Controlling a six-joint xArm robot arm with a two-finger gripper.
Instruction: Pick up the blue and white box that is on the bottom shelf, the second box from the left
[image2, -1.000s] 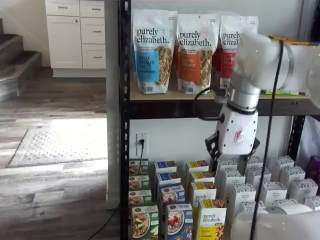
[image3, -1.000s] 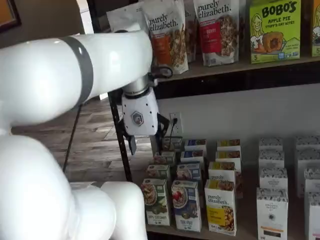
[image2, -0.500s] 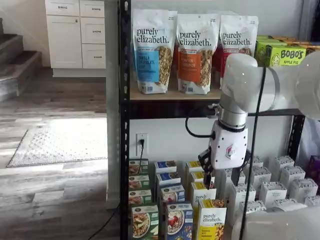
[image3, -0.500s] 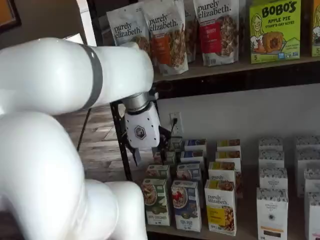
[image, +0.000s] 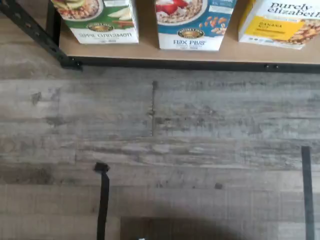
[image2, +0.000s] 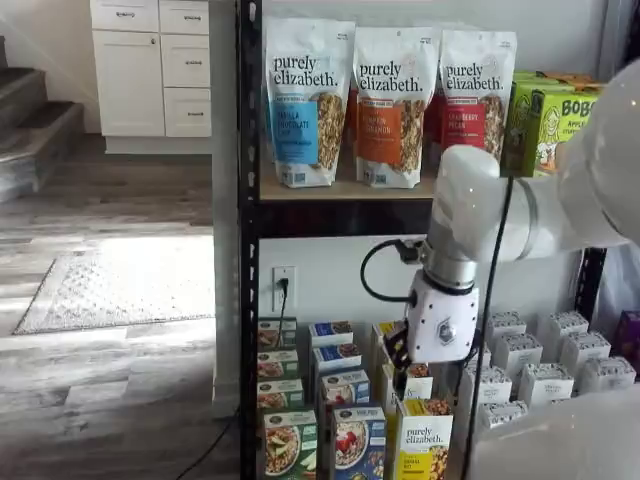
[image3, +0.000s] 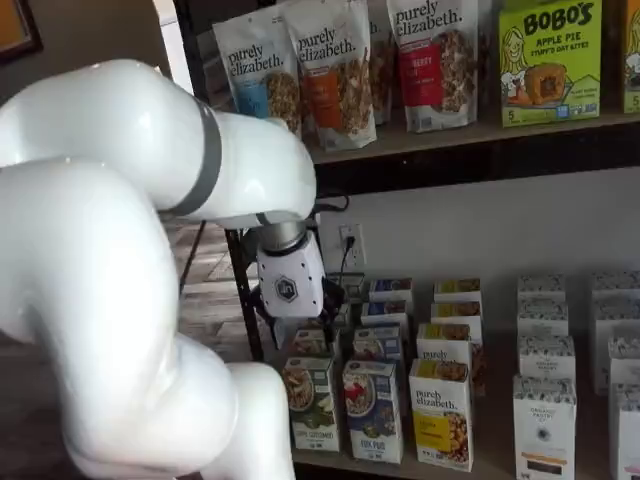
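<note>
The blue and white box stands at the front of the bottom shelf (image3: 492, 440) in both shelf views (image2: 357, 441) (image3: 373, 410), between a green carton (image3: 312, 402) and a yellow-and-white "purely elizabeth" carton (image3: 441, 413). The wrist view shows its lower part (image: 192, 24) on the tan shelf board (image: 146, 47). My gripper (image2: 432, 363) (image3: 298, 325) hangs above the cartons, in front of the rack, higher than the blue box. Its black fingers (image2: 394, 352) stand apart and hold nothing.
More rows of cartons stand behind the front row. White cartons (image3: 543, 420) fill the right part of the shelf. Granola bags (image2: 305, 100) sit on the tier above. The rack's black post (image2: 248, 300) is at the left. Wood floor (image: 160, 140) lies before the shelf.
The arm has come down and moved left across the rack, so the gripper now hangs lower and closer to the front cartons. No box has moved.
</note>
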